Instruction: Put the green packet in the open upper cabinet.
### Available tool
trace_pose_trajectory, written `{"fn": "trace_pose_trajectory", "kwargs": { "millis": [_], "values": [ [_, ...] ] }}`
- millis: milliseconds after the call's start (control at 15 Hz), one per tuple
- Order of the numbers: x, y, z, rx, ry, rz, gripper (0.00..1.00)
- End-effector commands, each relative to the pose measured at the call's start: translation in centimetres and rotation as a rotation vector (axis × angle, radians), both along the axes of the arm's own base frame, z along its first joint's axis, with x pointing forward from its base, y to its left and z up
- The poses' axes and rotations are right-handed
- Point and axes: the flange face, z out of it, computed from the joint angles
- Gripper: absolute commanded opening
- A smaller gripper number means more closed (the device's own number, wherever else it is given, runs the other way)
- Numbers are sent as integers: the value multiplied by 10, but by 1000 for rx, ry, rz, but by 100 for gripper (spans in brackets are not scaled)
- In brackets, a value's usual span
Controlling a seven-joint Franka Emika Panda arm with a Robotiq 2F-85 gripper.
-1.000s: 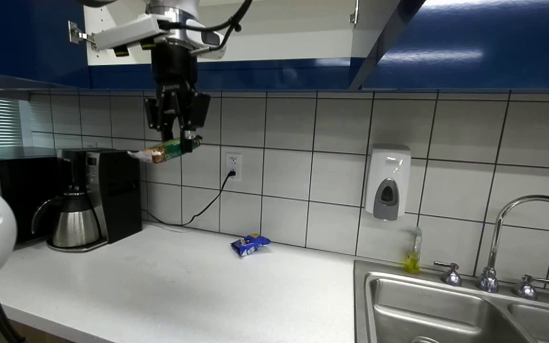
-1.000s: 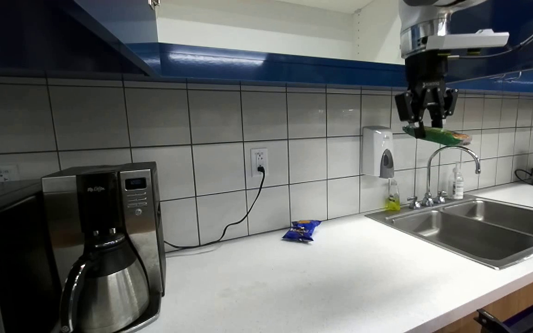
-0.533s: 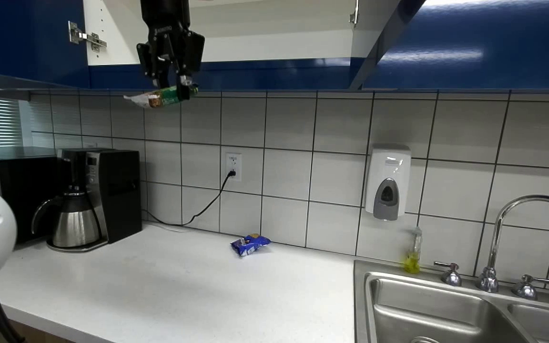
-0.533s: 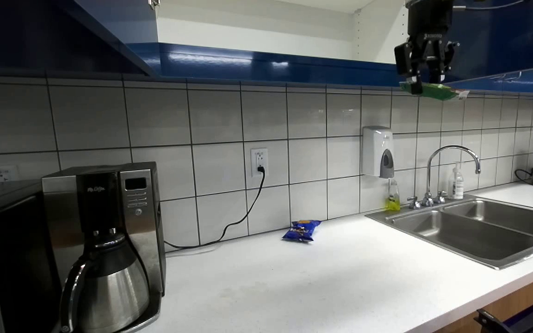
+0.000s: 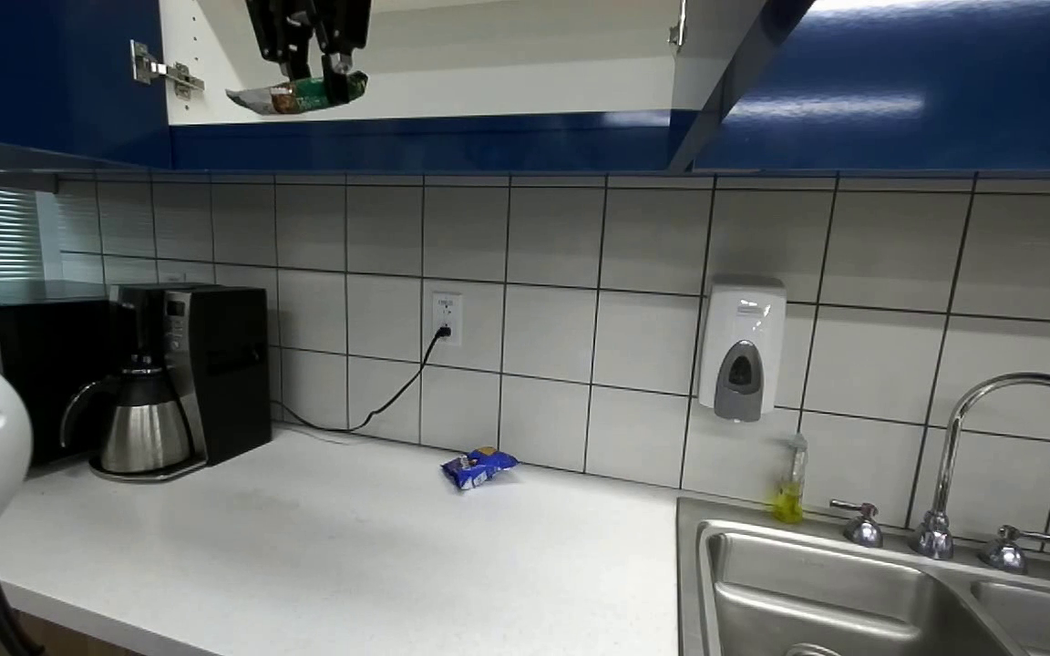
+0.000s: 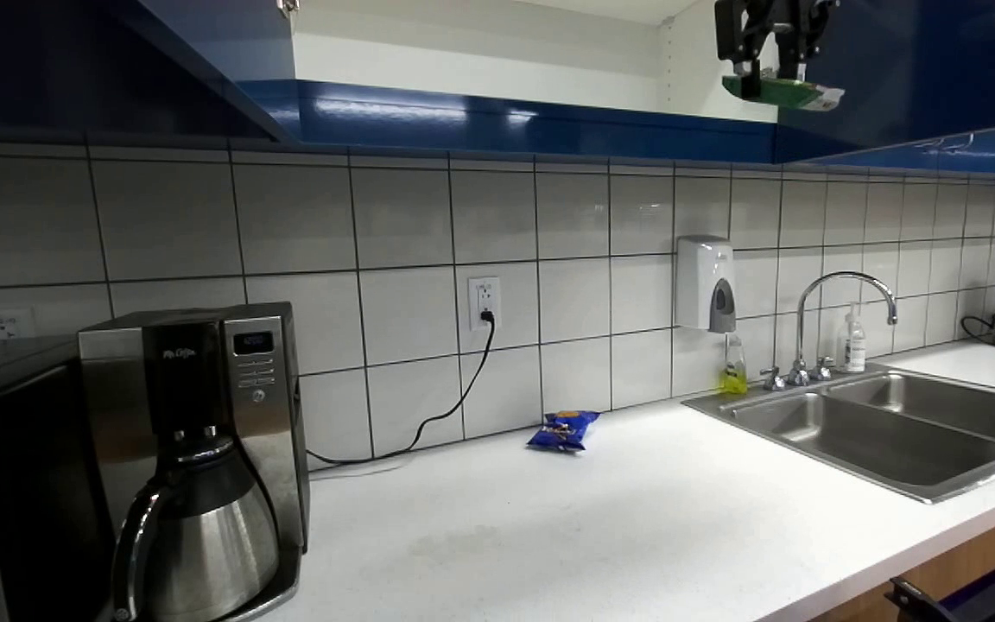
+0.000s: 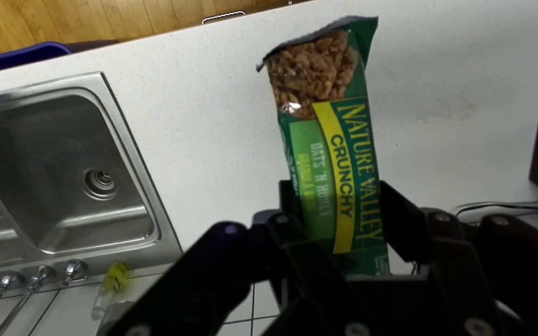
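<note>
The green packet (image 7: 327,140), a Nature Valley granola bar wrapper, is held across between the two fingers of my gripper (image 7: 339,200). Its far end sticks out past the fingers in the wrist view. In both exterior views the packet (image 5: 293,96) (image 6: 787,92) hangs roughly level under the gripper (image 5: 317,77) (image 6: 771,79), high above the counter. It shows against the opening of the upper cabinet (image 5: 507,73) (image 6: 480,60), just above the blue bottom edge in an exterior view. The cabinet is open with a white inside. How far the packet is from the opening in depth is unclear.
Open blue cabinet doors (image 5: 42,82) (image 6: 903,78) flank the opening. A blue bottom edge (image 5: 416,144) runs under it. Below are a white counter (image 5: 334,538) with a blue packet (image 5: 478,467), a coffee maker (image 6: 264,432), a soap dispenser (image 5: 744,337) and a steel sink (image 6: 860,432).
My gripper has risen with the green packet, from in front of the wall tiles to the height of the cabinet opening. The blue packet on the counter has not moved.
</note>
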Motion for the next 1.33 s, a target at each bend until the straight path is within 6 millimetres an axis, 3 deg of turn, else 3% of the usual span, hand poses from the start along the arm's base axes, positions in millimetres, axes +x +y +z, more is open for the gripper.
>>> {"fn": "trace_pose_trajectory", "kwargs": {
  "millis": [0, 667, 1267],
  "values": [
    [19, 13, 34, 23, 17, -38, 19],
    [80, 38, 82, 25, 26, -117, 19],
    [140, 50, 95, 23, -20, -141, 19]
  ]
}}
